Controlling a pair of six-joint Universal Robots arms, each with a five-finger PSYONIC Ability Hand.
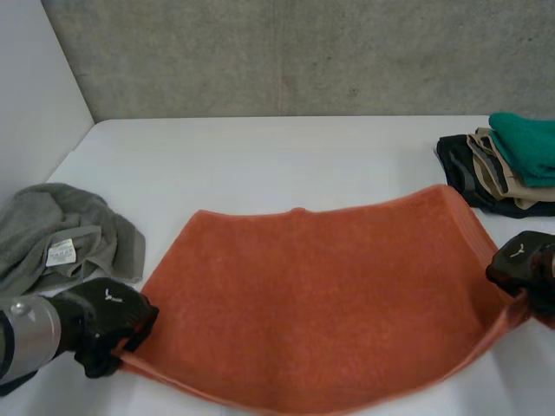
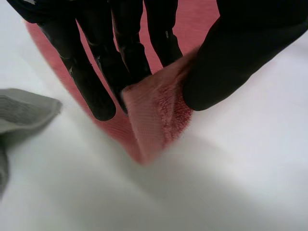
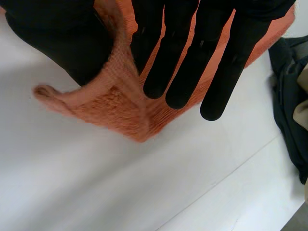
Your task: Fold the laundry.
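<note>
On the white table (image 1: pixel 260 156), an orange towel (image 1: pixel 321 295) lies spread in the middle. The left hand (image 1: pixel 108 322) pinches its near left corner, the right hand (image 1: pixel 525 267) its near right corner. Both grips look shallow; an uneven lift could pull a corner free.

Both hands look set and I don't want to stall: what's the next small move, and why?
Probably lift both corners together and carry them toward the far edge. The left hand pinches the near left corner of the orange towel between thumb and fingers, the right hand pinches the near right corner, and the cloth lies spread between them.
</note>
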